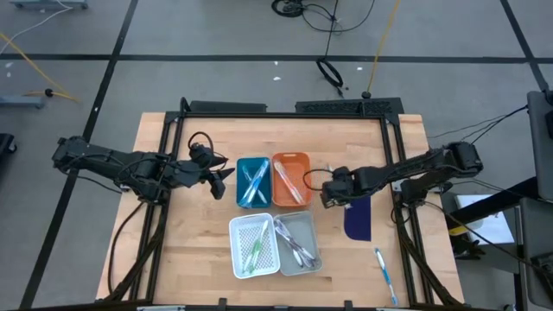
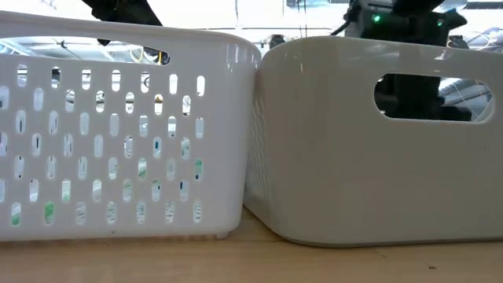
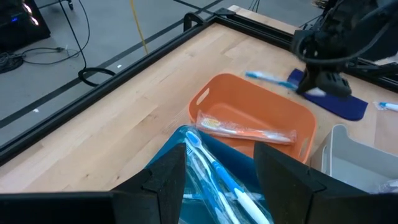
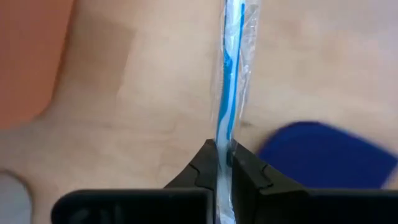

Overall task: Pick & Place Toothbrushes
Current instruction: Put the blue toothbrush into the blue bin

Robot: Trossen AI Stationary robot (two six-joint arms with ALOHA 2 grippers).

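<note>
Right pincer (image 4: 222, 163) pinching wrapped blue toothbrush (image 4: 231, 81) at bench centre; left pincer (image 3: 217, 180) hovering open; trays partly filled; seemingly one toothbrush (image 1: 384, 275) waiting at five o'clock.

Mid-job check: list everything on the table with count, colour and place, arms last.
Trays: four; blue and orange behind, white slotted and grey in front; each holds toothbrushes.
Pad: one, dark blue, right of the trays.
Loose toothbrush: one, blue and white, front right.
Wrapped toothbrush: one, blue, in the right pincer.
Left pincer: open, beside the blue tray.
Right pincer: shut on the wrapped toothbrush, by the pad.
</note>
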